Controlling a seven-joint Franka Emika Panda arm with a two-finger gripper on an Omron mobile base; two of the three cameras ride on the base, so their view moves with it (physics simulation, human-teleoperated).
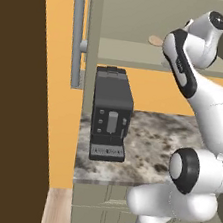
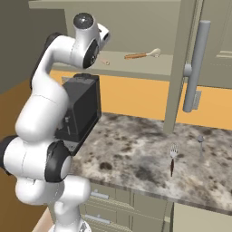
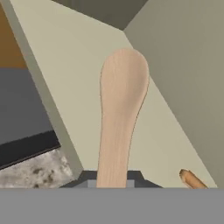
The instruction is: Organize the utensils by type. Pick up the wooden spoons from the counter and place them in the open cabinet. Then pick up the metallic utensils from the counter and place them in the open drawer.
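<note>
Black coffee machine [image 1: 110, 113] below cabinet shelf [image 2: 136, 65], fork [image 2: 173, 158] on counter [image 2: 136, 158]

Wooden spoon [image 3: 119, 118], plain pale-brown wood, is clamped by its handle between the closed fingers of the gripper [image 3: 113, 178]; its bowl points straight ahead of the hand, over the cabinet shelf [image 3: 78, 87]. Second wooden spoon [image 2: 142, 55], orange-brown with a cream bowl, lies flat on the same shelf, to the gripper's right. Fork [image 2: 172, 158] and grey metal spoon [image 2: 200, 142] lie well below the gripper on the mottled counter [image 2: 136, 154], apart from each other.
</note>
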